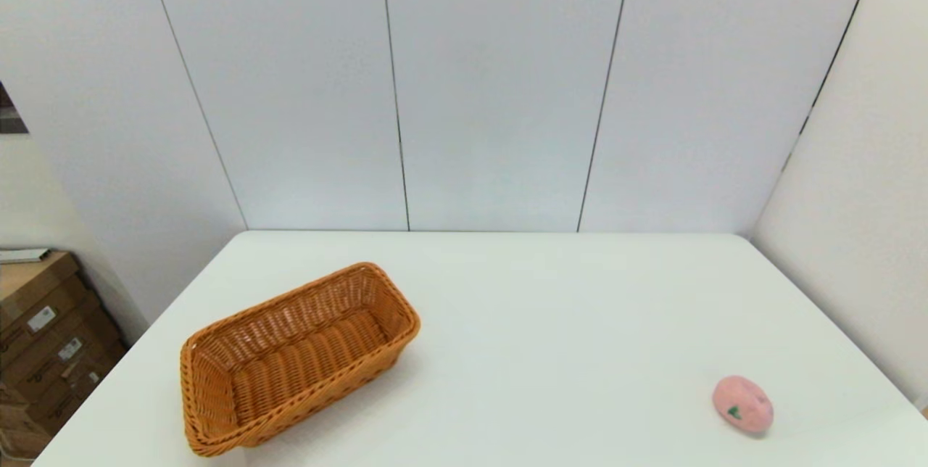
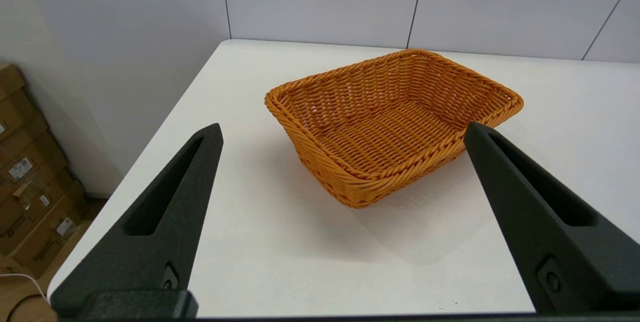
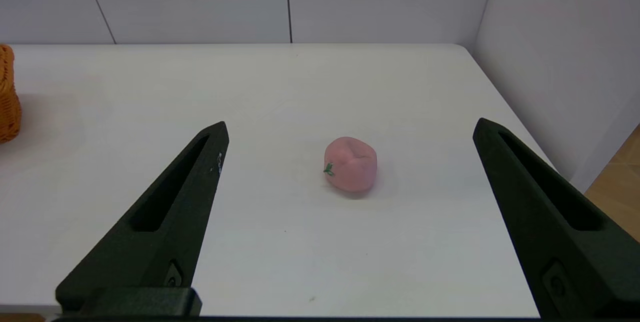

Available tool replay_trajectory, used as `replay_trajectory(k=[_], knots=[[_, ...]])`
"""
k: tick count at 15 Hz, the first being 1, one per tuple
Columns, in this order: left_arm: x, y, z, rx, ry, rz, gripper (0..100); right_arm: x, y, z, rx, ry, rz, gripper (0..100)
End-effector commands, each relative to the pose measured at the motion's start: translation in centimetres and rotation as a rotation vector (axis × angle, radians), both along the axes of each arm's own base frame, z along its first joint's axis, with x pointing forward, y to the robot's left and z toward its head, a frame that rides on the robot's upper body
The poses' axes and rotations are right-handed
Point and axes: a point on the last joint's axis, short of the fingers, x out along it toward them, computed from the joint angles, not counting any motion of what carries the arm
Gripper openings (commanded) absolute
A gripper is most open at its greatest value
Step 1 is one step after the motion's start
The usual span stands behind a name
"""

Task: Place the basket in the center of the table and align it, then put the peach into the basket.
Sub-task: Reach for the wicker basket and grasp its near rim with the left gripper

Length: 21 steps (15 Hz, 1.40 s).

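The orange-brown wicker basket (image 1: 293,354) lies skewed on the left part of the white table (image 1: 551,307), one corner near the front edge, and it holds nothing. In the left wrist view the basket (image 2: 395,122) sits ahead of my left gripper (image 2: 342,132), which is open and back over the table's near edge. The pink peach (image 1: 742,404) rests at the front right of the table. In the right wrist view the peach (image 3: 350,164) lies ahead of my open right gripper (image 3: 350,129). Neither arm shows in the head view.
Stacked cardboard boxes (image 1: 43,344) stand on the floor left of the table. White wall panels (image 1: 500,90) close the back and right sides. A sliver of the basket (image 3: 7,94) shows at the edge of the right wrist view.
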Motion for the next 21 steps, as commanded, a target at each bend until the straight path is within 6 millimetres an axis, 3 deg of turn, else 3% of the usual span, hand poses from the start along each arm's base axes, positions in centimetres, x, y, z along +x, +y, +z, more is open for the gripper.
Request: replay_trajectory(k=[1,10,12,15,17,19,21], knots=[[0.0,0.0,0.0,-0.001,-0.002,0.0,100,0.0,0.0,0.0,0.0,-0.002,0.0,100],[-0.1,0.0,0.1,0.001,-0.008,0.0,100,0.0,0.0,0.0,-0.001,0.0,0.0,100],[-0.8,0.0,2.3,-0.017,-0.061,0.011,100,0.0,0.0,0.0,-0.001,0.0,0.0,100],[-1.7,0.0,7.1,-0.074,0.08,0.016,100,0.0,0.0,0.0,-0.004,-0.002,0.0,100],[0.6,0.0,11.1,-0.243,0.291,0.067,100,0.0,0.0,0.0,-0.003,-0.002,0.0,100],[4.0,0.0,12.1,-0.342,0.53,0.127,100,0.0,0.0,0.0,-0.003,-0.002,0.0,100],[7.5,0.0,11.9,-0.459,0.682,0.197,100,0.0,0.0,0.0,-0.001,0.001,0.0,100]])
